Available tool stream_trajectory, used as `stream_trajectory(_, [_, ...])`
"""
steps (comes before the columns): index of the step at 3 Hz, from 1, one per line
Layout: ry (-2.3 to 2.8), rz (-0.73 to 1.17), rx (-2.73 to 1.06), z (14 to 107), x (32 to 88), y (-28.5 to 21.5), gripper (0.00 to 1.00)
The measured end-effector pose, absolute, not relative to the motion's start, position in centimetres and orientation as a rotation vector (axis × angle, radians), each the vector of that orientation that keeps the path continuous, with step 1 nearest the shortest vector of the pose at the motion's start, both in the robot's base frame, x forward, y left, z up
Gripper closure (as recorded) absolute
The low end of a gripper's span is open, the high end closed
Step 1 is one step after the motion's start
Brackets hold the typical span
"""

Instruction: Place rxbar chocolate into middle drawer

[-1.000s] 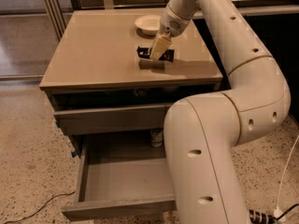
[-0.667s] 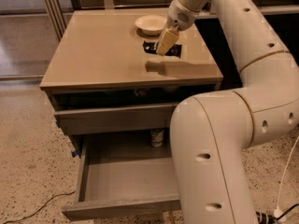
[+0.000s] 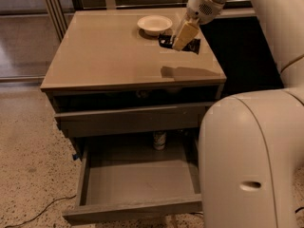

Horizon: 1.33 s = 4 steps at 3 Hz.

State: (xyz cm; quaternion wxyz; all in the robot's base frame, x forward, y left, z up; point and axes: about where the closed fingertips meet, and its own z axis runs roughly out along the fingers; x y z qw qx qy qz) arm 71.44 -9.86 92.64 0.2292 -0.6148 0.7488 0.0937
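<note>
The rxbar chocolate [image 3: 165, 41], a flat black-wrapped bar, is held in my gripper [image 3: 183, 38] above the back right part of the cabinet top, just right of the cream-white bowl [image 3: 154, 24]. The gripper is shut on the bar, which hangs clear of the surface and casts a shadow on the top nearer the front edge. The middle drawer [image 3: 137, 177] is pulled open below and in front of the cabinet, showing its flat grey floor. The arm's large white links fill the right side of the view and hide the drawer's right end.
A small can [image 3: 159, 140] stands at the back of the open drawer. The grey upper drawer front [image 3: 128, 120] is slightly out above it. The cabinet top [image 3: 109, 56] is tan. A cable [image 3: 38, 212] lies on the speckled floor at lower left.
The gripper has risen off the cabinet top with the bar in it and moved back and to the right. The drawer has not moved.
</note>
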Motion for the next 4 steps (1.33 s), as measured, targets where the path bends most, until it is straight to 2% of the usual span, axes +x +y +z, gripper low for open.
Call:
stream_trajectory(1, [1.961, 0.225, -1.650, 97.5, 66.7, -8.9, 1.00])
stream_trajectory(4, [1.989, 0.329, -1.650, 96.2, 63.7, -8.8, 1.00])
